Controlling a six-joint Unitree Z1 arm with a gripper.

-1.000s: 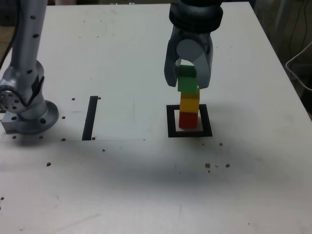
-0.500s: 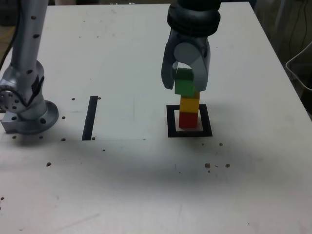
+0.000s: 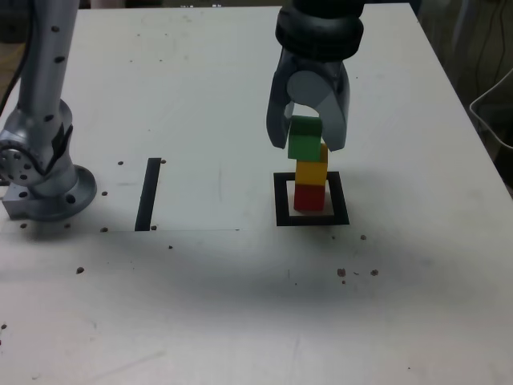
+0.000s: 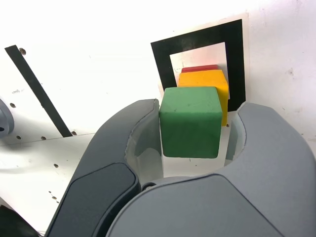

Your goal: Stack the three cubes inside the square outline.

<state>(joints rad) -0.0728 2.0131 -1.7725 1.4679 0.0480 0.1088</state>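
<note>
Hand (image 3: pixel 308 136): jaws now spread, letting go of green cube (image 3: pixel 304 142).
Green: atop yellow (image 3: pixel 312 172), seemingly off-centre.
Stack: inside outline (image 3: pixel 281 199), likely finished.

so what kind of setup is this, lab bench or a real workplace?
Most likely a lab test bench: a bare white table with a taped black square outline as target, three coloured cubes stacked in it, and the arm's base mounted on the tabletop.

Green, yellow and red cubes over a black frame

The green cube (image 3: pixel 304 142) tops the yellow cube (image 3: pixel 312 172) and red cube (image 3: pixel 309 196); the square outline (image 3: pixel 281 200) is black with a white centre, the desk (image 3: pixel 200 96) white with dark specks, the pincer (image 3: pixel 308 136) grey.
</note>
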